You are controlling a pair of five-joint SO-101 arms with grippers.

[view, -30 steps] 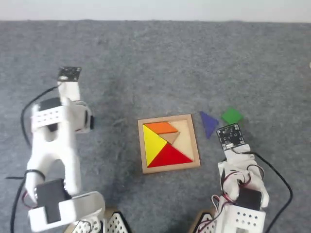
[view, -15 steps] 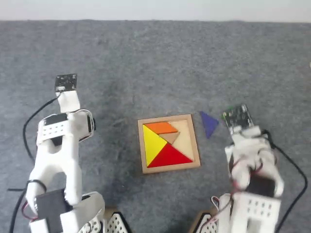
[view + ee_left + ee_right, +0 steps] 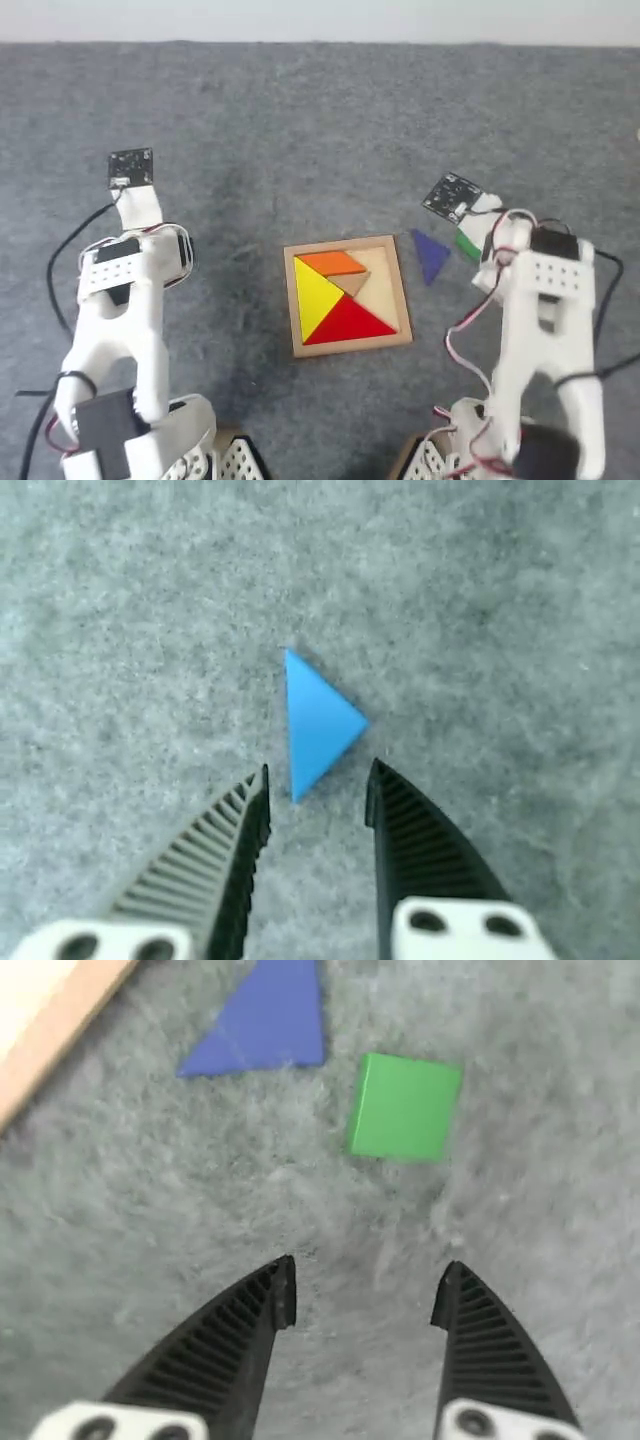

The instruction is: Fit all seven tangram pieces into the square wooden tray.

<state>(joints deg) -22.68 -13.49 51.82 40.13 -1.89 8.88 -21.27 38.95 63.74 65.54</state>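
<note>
The square wooden tray [image 3: 403, 300] lies mid-table and holds an orange piece [image 3: 331, 263], a yellow triangle [image 3: 315, 296], a red triangle [image 3: 350, 321] and a small tan triangle [image 3: 352, 284]. A dark blue triangle [image 3: 430, 253] [image 3: 265, 1022] lies just right of the tray. Beside it lies a green square [image 3: 404, 1107], partly covered by the right arm [image 3: 466, 243]. My right gripper [image 3: 370, 1270] hangs open a short way from the green square. My left gripper [image 3: 318, 775] is open over a light blue triangle [image 3: 318, 723], whose near corner sits between the fingertips.
Grey carpet covers the whole table. A corner of the tray's rim [image 3: 50, 1020] lies close to the dark blue triangle. The left arm [image 3: 125, 270] stands far left of the tray, the right arm [image 3: 535, 290] to its right.
The right arm has swung from the front edge toward the back, over the green square, which it now partly covers. The left arm has shifted slightly.
</note>
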